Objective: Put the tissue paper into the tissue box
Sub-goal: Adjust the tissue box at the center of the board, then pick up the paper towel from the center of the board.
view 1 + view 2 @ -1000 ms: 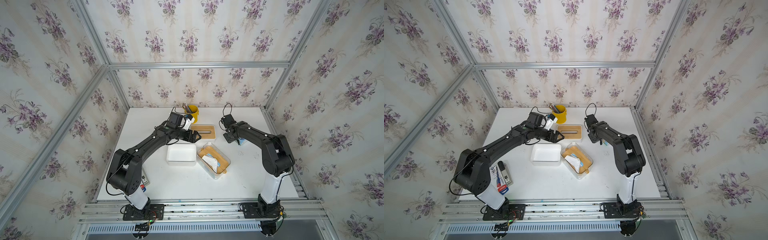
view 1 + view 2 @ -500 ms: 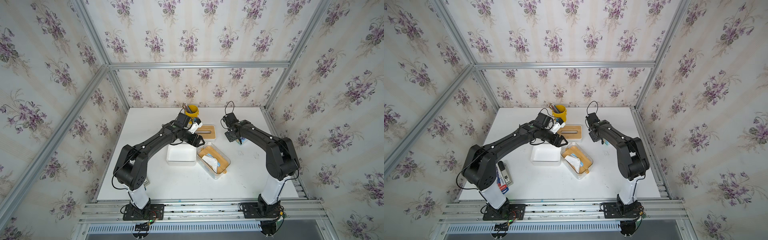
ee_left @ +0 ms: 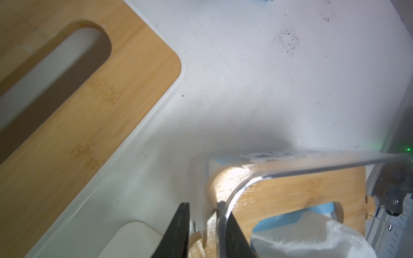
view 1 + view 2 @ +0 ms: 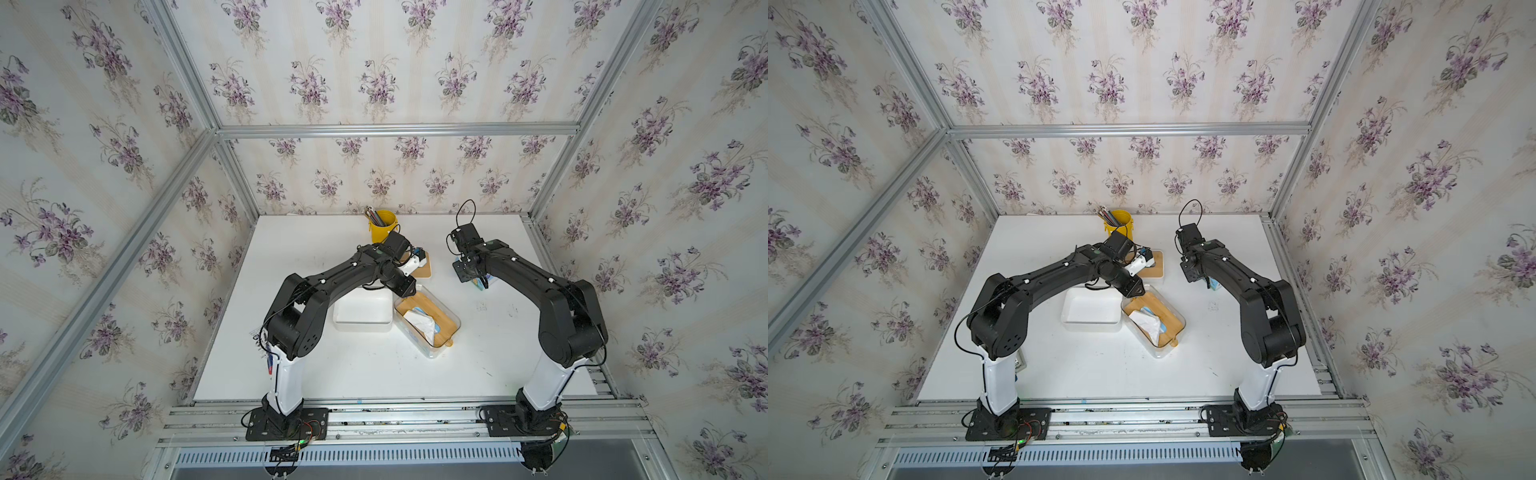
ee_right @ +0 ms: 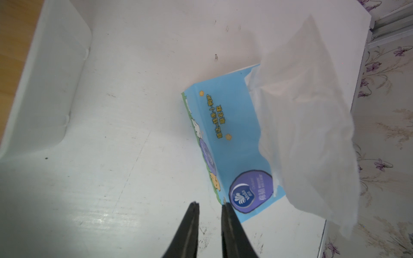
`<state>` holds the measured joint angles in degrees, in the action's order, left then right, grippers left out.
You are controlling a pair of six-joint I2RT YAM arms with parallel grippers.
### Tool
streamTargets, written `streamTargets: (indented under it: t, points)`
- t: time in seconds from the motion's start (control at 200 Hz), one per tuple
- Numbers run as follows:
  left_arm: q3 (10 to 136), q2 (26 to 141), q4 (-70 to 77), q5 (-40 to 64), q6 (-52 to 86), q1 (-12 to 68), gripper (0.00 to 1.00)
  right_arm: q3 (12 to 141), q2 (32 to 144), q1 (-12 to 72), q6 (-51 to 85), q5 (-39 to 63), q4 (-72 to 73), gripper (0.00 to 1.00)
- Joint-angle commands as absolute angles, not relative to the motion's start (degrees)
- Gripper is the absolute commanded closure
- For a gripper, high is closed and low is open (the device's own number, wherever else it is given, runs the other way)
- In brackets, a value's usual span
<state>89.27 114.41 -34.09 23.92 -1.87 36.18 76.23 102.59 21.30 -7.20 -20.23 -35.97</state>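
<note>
- Right now your left gripper (image 3: 202, 210) sits at a corner of the clear tissue box (image 3: 312, 166). One finger is outside the wall and one inside, and the jaws are drawn narrow around it. Whether they actually pinch the wall I cannot tell.
- Inside the box a bamboo insert (image 3: 290, 189) lies over a blue pack, and white tissue (image 4: 422, 324) pokes up through its opening.
- The box stands askew at mid-table (image 4: 353, 374), with one corner just beside the white tray (image 4: 361, 309).
- The bamboo lid (image 3: 89, 111) lies flat behind the box. A strip of bare table separates the lid's rounded corner from the box's corner, so you have room there, though not much.
- A yellow cup (image 4: 382, 226) of pencils stands behind the lid, near the back wall.
- Your right gripper (image 5: 210, 204) hangs low over the table, its fingers slightly parted with nothing between them. One tip is right at the corner of the tissue pack (image 5: 234, 134); contact is too close to call.
- That pack lies flat on the table, well apart from the box on its right. A loose white sheet (image 5: 308, 134) stands out of its top and reaches toward the table's right edge, where the rail (image 5: 391, 22) runs.
- Bare tabletop lies between box and pack, and along the front between the arms' bases.
</note>
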Motion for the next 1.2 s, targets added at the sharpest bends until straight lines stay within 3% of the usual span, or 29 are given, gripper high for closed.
streamTargets:
  t: [0.0,0.255,0.559,0.929,1.109,1.199]
  points:
    - [89.82,114.78,-32.20,22.50,-0.70,36.64,0.79,76.11,101.91,20.94,-5.69,-20.17,-36.31,0.76]
    - [93.17,118.69,-28.89,21.15,6.24,36.88,0.91,75.88,100.99,18.76,-4.49,-18.56,-36.06,0.74]
    - [98.21,121.37,-32.24,16.53,8.89,37.18,1.00,77.50,104.67,18.37,-4.92,-16.82,-34.54,0.61]
    - [93.28,116.30,-34.79,9.56,8.07,36.08,1.00,79.58,110.40,19.03,-5.19,-24.94,-34.47,0.50]
    - [93.09,116.98,-34.30,11.67,8.28,35.77,1.00,79.80,113.67,19.29,-5.54,-27.12,-34.11,0.50]
    - [92.69,116.82,-34.10,12.46,8.35,35.64,1.00,79.18,114.78,19.43,-5.54,-28.24,-33.80,0.54]
